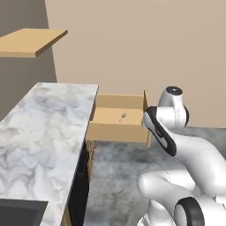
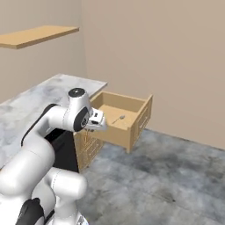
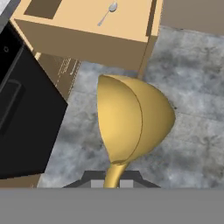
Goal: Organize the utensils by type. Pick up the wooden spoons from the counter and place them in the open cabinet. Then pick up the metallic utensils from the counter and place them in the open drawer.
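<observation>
A: Quick, what step were you on?

B: Metallic part. My claw (image 2: 102,124) was clamped on the stem of the gold utensil (image 3: 131,120); in the hand view its bowl stood right in front of the camera, stem running down between my fingertips.

A: And where was the drawer?

B: The open drawer (image 1: 115,131) sat just ahead of me, pulled out beside the end of the counter (image 1: 42,128). The silver spoon (image 3: 108,13) already lay on the drawer's flat bottom. My hand hung at about the drawer's front edge, over the grey floor (image 2: 176,176), not yet above the box.

A: Next move?

B: My guess: carry forward until the gold utensil is over the drawer bottom, clear of the front wall, lower a bit, then part the fingers. I'd keep it beside the silver spoon, not on top.
</observation>
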Tool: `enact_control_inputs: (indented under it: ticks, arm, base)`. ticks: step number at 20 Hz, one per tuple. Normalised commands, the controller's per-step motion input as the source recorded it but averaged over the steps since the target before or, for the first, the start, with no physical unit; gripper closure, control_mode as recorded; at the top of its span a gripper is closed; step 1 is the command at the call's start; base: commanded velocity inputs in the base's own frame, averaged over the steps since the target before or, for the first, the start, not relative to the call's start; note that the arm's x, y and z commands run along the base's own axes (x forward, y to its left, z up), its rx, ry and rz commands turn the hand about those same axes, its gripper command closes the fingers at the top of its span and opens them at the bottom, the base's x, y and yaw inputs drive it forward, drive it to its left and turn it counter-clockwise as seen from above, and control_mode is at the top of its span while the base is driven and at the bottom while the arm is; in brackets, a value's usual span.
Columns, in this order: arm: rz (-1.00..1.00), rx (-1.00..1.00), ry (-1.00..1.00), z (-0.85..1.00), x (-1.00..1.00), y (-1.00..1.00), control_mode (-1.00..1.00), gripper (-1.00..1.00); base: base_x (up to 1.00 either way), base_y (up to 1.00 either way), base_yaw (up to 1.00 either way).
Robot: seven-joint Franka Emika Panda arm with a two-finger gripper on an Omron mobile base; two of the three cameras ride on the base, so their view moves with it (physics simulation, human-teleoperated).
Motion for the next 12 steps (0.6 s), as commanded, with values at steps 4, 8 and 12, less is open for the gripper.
enact_control_inputs:
  ticks: [4, 8, 12]
  arm:
    - [0.00, 0.00, 0.00, 0.00, 0.00, 0.00, 1.00, 1.00]
    - [0.00, 0.00, 0.00, 0.00, 0.00, 0.00, 1.00, 1.00]
    - [0.00, 0.00, 0.00, 0.00, 0.00, 0.00, 1.00, 1.00]
  base:
    - [0.86, -0.02, -0.02]
    - [0.80, 0.00, -0.04]
    - [0.68, 0.02, 0.00]
